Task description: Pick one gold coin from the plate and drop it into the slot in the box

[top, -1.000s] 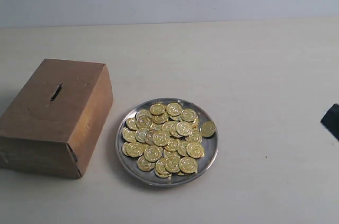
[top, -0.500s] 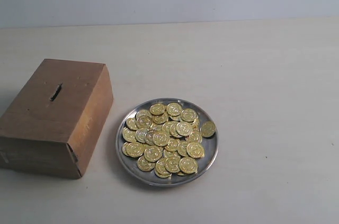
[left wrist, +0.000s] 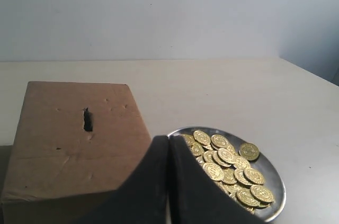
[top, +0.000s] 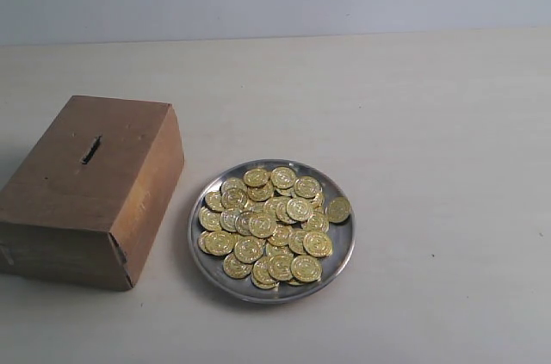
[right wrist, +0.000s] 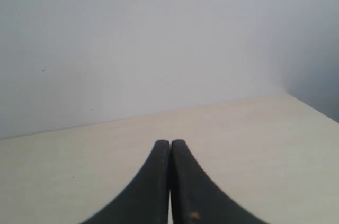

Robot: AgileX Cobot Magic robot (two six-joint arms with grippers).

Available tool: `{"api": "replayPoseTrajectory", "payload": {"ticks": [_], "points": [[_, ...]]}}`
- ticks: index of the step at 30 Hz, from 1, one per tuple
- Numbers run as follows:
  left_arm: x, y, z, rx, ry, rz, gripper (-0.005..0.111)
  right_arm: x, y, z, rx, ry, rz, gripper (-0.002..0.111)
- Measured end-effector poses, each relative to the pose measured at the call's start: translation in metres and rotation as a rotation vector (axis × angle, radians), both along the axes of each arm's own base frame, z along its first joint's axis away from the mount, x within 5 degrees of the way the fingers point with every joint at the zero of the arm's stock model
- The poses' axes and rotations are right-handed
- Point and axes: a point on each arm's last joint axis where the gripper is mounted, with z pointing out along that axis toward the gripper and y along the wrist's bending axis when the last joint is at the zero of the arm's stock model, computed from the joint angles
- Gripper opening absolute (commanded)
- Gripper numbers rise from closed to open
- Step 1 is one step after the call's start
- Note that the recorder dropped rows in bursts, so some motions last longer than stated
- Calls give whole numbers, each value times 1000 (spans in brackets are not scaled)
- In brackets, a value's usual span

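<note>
Resting on the pale table [top: 430,140], the plate [top: 344,250] holds a heap of gold coins [top: 267,225]. They overlap in several layers and cover most of the dish. One coin [top: 337,209] lies flat at the edge of the heap, close to the rim on the side away from the box [top: 52,200].

The box stands just beside the plate, on the left in the exterior view, with a narrow strip of table between them. The box slot [top: 90,149] is cut in the top face, toward the far edge, and is fully exposed.

The left gripper [left wrist: 169,142] has its fingers pressed together, with only a thin seam between them. It is in line with the gap between box and plate.

The right gripper [right wrist: 170,143] is likewise closed on nothing, above bare table and facing a plain wall [right wrist: 159,49].
</note>
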Motion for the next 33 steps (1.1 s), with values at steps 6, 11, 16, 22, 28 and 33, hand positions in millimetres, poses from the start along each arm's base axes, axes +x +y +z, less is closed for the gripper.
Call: {"api": "replayPoseTrajectory", "payload": {"ticks": [6,11,16,22,28,33], "points": [[0,0,0,0,0,0,0,0,0,-1,16,6,1,0],[0,0,0,0,0,0,0,0,5,-2,-78,29,60,0],[0,0,0,0,0,0,0,0,7,-10,-116,116,81,0],[0,0,0,0,0,0,0,-1,6,-16,-52,175,74,0],[0,0,0,0,0,0,0,-1,6,-16,-14,181,68,0],[0,0,0,0,0,0,0,-1,9,-16,-20,180,116,0]]}}
